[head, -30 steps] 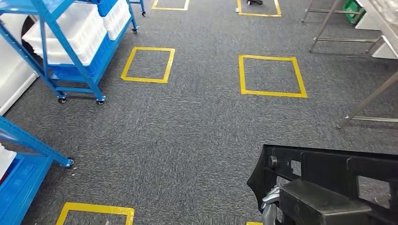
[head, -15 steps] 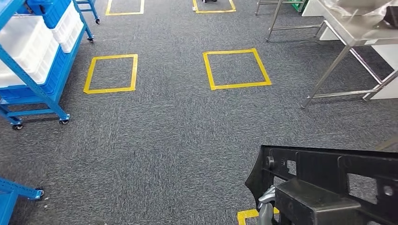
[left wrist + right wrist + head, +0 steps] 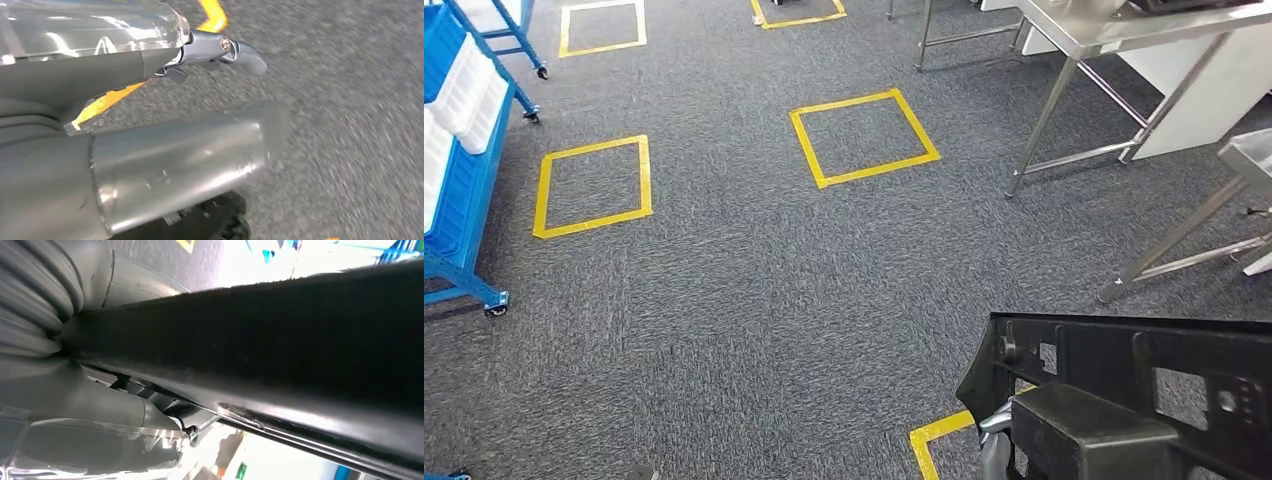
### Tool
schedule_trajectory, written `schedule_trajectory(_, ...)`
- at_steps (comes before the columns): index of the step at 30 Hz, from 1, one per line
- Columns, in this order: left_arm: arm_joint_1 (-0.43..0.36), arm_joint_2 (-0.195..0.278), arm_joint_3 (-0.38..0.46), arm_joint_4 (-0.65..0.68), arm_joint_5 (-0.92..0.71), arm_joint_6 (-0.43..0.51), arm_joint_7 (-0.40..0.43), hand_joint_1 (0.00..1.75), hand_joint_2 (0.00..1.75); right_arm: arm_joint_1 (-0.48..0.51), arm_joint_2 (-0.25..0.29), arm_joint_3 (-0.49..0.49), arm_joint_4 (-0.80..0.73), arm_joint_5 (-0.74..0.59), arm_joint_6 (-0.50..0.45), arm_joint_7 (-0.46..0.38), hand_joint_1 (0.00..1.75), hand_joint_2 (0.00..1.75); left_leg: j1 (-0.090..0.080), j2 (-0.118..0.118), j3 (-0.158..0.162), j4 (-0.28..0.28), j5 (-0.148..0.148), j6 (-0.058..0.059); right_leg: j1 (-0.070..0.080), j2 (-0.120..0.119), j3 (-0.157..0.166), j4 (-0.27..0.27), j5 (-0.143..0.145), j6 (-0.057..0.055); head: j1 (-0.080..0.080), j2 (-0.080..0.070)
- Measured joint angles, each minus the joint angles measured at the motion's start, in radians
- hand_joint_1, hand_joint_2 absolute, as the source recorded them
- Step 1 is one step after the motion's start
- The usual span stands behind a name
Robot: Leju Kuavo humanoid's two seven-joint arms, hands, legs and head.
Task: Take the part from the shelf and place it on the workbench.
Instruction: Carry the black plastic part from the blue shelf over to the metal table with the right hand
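The big black part (image 3: pixel 1124 390) was low on the right side of the head view, held up over the grey carpet (image 3: pixel 754 290). The right hand (image 3: pixel 75 405) gripped it, and in the right wrist view the part ran as a long dark bar between the thumb and the fingers. A silver bit of that hand (image 3: pixel 996 430) poked out by the part's left end. The left hand (image 3: pixel 165 145) hung over the carpet with nothing in it, and its fingers were apart. Yellow tape squares (image 3: pixel 864 138) marked the floor. A metal workbench (image 3: pixel 1104 25) stood far ahead on the right, well apart from the part. A blue shelf (image 3: pixel 459 190) with white bins (image 3: pixel 469 95) stood at the left edge.
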Motion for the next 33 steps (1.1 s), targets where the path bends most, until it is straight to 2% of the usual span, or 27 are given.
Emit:
schedule_trajectory(1, -0.001, 0.000, -0.001, 0.000, 0.000, 0.000, -0.001, 0.00, 0.00, -0.001, 0.002, 0.000, -0.002, 0.002, -0.001, 0.001, 1.75, 1.75, 0.002, -0.029, -0.014, 0.037, -0.023, -0.004, -0.005, 0.012, 0.005, -0.007, 0.004, -0.003, -0.001, 0.000)
schedule_trajectory(2, 0.000, 0.000, -0.001, 0.000, 0.000, 0.001, -0.002, 0.00, 0.00, -0.001, 0.003, 0.000, -0.003, 0.003, -0.002, 0.001, 1.75, 1.75, 0.006, -0.062, -0.040, 0.095, -0.054, -0.008, -0.008, 0.023, 0.008, -0.009, 0.005, -0.005, -0.002, 0.000)
schedule_trajectory(3, 0.003, 0.000, -0.001, 0.000, 0.000, 0.001, -0.002, 0.00, 0.00, -0.002, 0.004, 0.000, -0.003, 0.004, -0.004, 0.002, 1.75, 1.75, 0.008, -0.083, -0.074, 0.164, -0.085, -0.011, -0.009, 0.037, 0.008, -0.009, 0.005, -0.007, -0.004, 0.000)
schedule_trajectory(4, 0.006, 0.000, -0.001, 0.000, 0.000, 0.001, -0.002, 0.00, 0.00, -0.003, 0.004, 0.000, -0.003, 0.006, -0.004, 0.003, 1.75, 1.75, 0.009, -0.091, -0.106, 0.224, -0.105, -0.014, -0.010, 0.052, 0.008, -0.008, 0.005, -0.007, -0.004, 0.000)
schedule_trajectory(5, 0.008, 0.001, -0.001, -0.001, 0.000, 0.002, -0.003, 0.00, 0.00, -0.002, 0.004, 0.000, -0.003, 0.007, -0.005, 0.003, 1.75, 1.75, 0.010, -0.094, -0.126, 0.257, -0.105, -0.016, -0.011, 0.067, 0.008, -0.006, 0.004, -0.007, -0.004, 0.000)
schedule_trajectory(6, 0.009, 0.001, -0.001, -0.001, 0.000, 0.002, -0.003, 0.00, 0.00, -0.002, 0.004, 0.000, -0.003, 0.008, -0.006, 0.004, 1.75, 1.75, 0.011, -0.095, -0.130, 0.252, -0.086, -0.019, -0.013, 0.083, 0.008, -0.004, 0.003, -0.006, -0.004, 0.000)
schedule_trajectory(7, 0.009, 0.001, -0.001, -0.001, 0.000, 0.002, -0.004, 0.00, 0.00, -0.001, 0.004, 0.000, -0.003, 0.009, -0.006, 0.004, 1.75, 1.75, 0.013, -0.099, -0.115, 0.208, -0.048, -0.021, -0.015, 0.099, 0.009, 0.001, 0.002, -0.003, -0.004, 0.000)
schedule_trajectory(9, 0.008, 0.001, -0.001, -0.001, 0.000, 0.002, -0.007, 0.00, 0.00, -0.002, 0.004, 0.000, -0.003, 0.010, -0.007, 0.005, 1.75, 1.75, 0.020, -0.139, -0.063, 0.076, 0.017, -0.025, -0.019, 0.127, 0.005, 0.017, -0.006, 0.008, -0.006, 0.000)
schedule_trajectory(11, 0.008, 0.000, -0.001, -0.001, 0.000, 0.002, -0.009, 0.00, 0.00, -0.002, 0.004, 0.000, -0.004, 0.011, -0.007, 0.005, 1.75, 1.75, 0.023, -0.176, -0.038, 0.012, 0.033, -0.019, -0.020, 0.151, -0.006, 0.029, -0.010, 0.020, -0.007, 0.000)
schedule_trajectory(12, 0.008, 0.000, -0.001, -0.001, 0.000, 0.002, -0.010, 0.00, 0.00, -0.001, 0.005, 0.000, -0.004, 0.012, -0.008, 0.006, 1.75, 1.75, 0.021, -0.178, -0.038, 0.010, 0.031, -0.012, -0.020, 0.161, -0.011, 0.031, -0.008, 0.026, -0.008, 0.000)
schedule_trajectory(13, 0.007, 0.000, -0.001, -0.001, 0.000, 0.002, -0.010, 0.00, 0.00, 0.000, 0.005, 0.000, -0.004, 0.013, -0.008, 0.007, 1.75, 1.75, 0.020, -0.167, -0.038, 0.009, 0.033, -0.003, -0.021, 0.172, -0.015, 0.029, -0.006, 0.032, -0.007, 0.000)
schedule_trajectory(14, 0.005, -0.001, -0.001, -0.001, 0.000, 0.002, -0.011, 0.00, 0.00, 0.001, 0.006, 0.000, -0.004, 0.014, -0.008, 0.007, 1.75, 1.75, 0.020, -0.155, -0.037, 0.006, 0.036, 0.004, -0.022, 0.171, -0.018, 0.032, -0.006, 0.037, -0.007, 0.000)
schedule_trajectory(15, 0.004, -0.002, -0.002, -0.001, 0.000, 0.002, -0.012, 0.00, 0.00, 0.002, 0.006, 0.000, -0.005, 0.014, -0.008, 0.008, 1.75, 1.75, 0.021, -0.143, -0.036, 0.002, 0.039, 0.012, -0.022, 0.154, -0.026, 0.044, -0.015, 0.042, -0.005, 0.000)
schedule_trajectory(16, 0.003, -0.002, -0.002, -0.001, 0.000, 0.002, -0.012, 0.00, 0.00, 0.002, 0.006, -0.001, -0.005, 0.015, -0.008, 0.008, 1.75, 1.75, 0.022, -0.130, -0.036, -0.002, 0.041, 0.018, -0.020, 0.127, -0.041, 0.075, -0.034, 0.046, -0.001, 0.000)
schedule_trajectory(18, 0.006, -0.003, -0.002, -0.001, 0.000, 0.003, -0.013, 0.00, 0.00, 0.002, 0.006, -0.001, -0.007, 0.016, -0.008, 0.009, 1.75, 1.75, 0.019, -0.104, -0.037, -0.005, 0.042, 0.024, -0.020, 0.067, -0.099, 0.189, -0.096, 0.053, 0.006, 0.000)
schedule_trajectory(19, 0.009, -0.003, -0.002, -0.001, 0.000, 0.003, -0.014, 0.00, 0.00, 0.001, 0.006, -0.001, -0.007, 0.017, -0.008, 0.009, 1.75, 1.75, 0.016, -0.088, -0.038, -0.005, 0.041, 0.026, -0.021, 0.054, -0.131, 0.251, -0.121, 0.055, 0.007, 0.000)
schedule_trajectory(20, 0.010, -0.003, -0.002, -0.001, 0.000, 0.003, -0.015, 0.00, 0.00, 0.001, 0.006, -0.001, -0.007, 0.017, -0.009, 0.010, 1.75, 1.75, 0.015, -0.073, -0.038, -0.005, 0.040, 0.027, -0.022, 0.047, -0.152, 0.291, -0.130, 0.056, 0.007, 0.000)
schedule_trajectory(21, 0.010, -0.003, -0.002, -0.001, 0.000, 0.003, -0.016, 0.00, 0.00, 0.002, 0.006, -0.001, -0.007, 0.017, -0.009, 0.011, 1.75, 1.75, 0.013, -0.058, -0.037, -0.005, 0.039, 0.027, -0.022, 0.045, -0.156, 0.299, -0.121, 0.054, 0.007, 0.000)
schedule_trajectory(22, 0.009, -0.003, -0.002, -0.001, 0.000, 0.004, -0.018, 0.00, 0.00, 0.002, 0.006, -0.001, -0.007, 0.018, -0.010, 0.013, 1.75, 1.75, 0.011, -0.045, -0.034, -0.005, 0.037, 0.027, -0.020, 0.040, -0.139, 0.265, -0.093, 0.050, 0.007, 0.000)
schedule_trajectory(23, 0.007, -0.003, -0.002, -0.001, 0.000, 0.004, -0.019, 0.00, 0.00, 0.002, 0.006, -0.001, -0.007, 0.019, -0.011, 0.014, 1.75, 1.75, 0.009, -0.034, -0.030, -0.005, 0.034, 0.027, -0.016, 0.028, -0.103, 0.200, -0.057, 0.042, 0.007, 0.000)
schedule_trajectory(24, 0.006, -0.005, -0.003, -0.001, 0.000, 0.004, -0.021, 0.00, 0.00, 0.001, 0.006, 0.000, -0.007, 0.020, -0.012, 0.014, 1.75, 1.75, 0.007, -0.023, -0.026, -0.005, 0.032, 0.026, -0.009, 0.002, -0.065, 0.129, -0.031, 0.031, 0.007, 0.000)
schedule_trajectory(26, 0.005, -0.007, -0.004, -0.001, 0.001, 0.005, -0.028, 0.00, 0.00, 0.000, 0.006, 0.001, -0.009, 0.023, -0.014, 0.016, 1.75, 1.75, 0.005, -0.003, -0.020, -0.007, 0.027, 0.021, 0.005, -0.037, -0.016, 0.033, -0.006, 0.011, 0.007, 0.000)
schedule_trajectory(27, 0.004, -0.008, -0.004, -0.001, 0.001, 0.006, -0.033, 0.00, 0.00, 0.000, 0.006, 0.001, -0.011, 0.025, -0.016, 0.016, 1.75, 1.75, 0.005, 0.008, -0.017, -0.008, 0.025, 0.017, 0.009, -0.041, -0.012, 0.021, -0.009, 0.006, 0.007, 0.000)
schedule_trajectory(29, 0.002, -0.009, -0.005, -0.001, 0.001, 0.009, -0.045, 0.00, 0.00, 0.002, 0.006, 0.002, -0.012, 0.028, -0.021, 0.019, 1.75, 1.75, 0.005, 0.024, -0.010, -0.013, 0.023, 0.007, 0.006, -0.015, -0.010, 0.009, -0.001, 0.001, 0.008, 0.000)
schedule_trajectory(30, 0.000, -0.010, -0.006, -0.001, 0.001, 0.012, -0.050, 0.00, 0.00, 0.004, 0.006, 0.002, -0.013, 0.030, -0.023, 0.020, 1.75, 1.75, 0.005, 0.012, -0.009, -0.007, 0.016, 0.002, 0.001, -0.004, -0.005, -0.001, 0.005, 0.000, 0.008, 0.000)
schedule_trajectory(31, -0.002, -0.010, -0.007, -0.002, 0.001, 0.014, -0.056, 0.00, 0.00, 0.005, 0.006, 0.004, -0.014, 0.031, -0.025, 0.021, 1.75, 1.75, 0.006, -0.013, -0.015, 0.014, 0.000, -0.002, -0.005, 0.008, 0.001, -0.011, 0.011, -0.002, 0.006, 0.000)
schedule_trajectory(33, 0.000, -0.009, -0.007, -0.002, 0.001, 0.017, -0.063, 0.00, 0.00, 0.005, 0.006, 0.007, -0.015, 0.034, -0.029, 0.022, 1.75, 1.75, 0.009, -0.072, -0.058, 0.118, -0.057, -0.009, -0.011, 0.032, 0.007, -0.020, 0.017, -0.003, 0.004, 0.000)
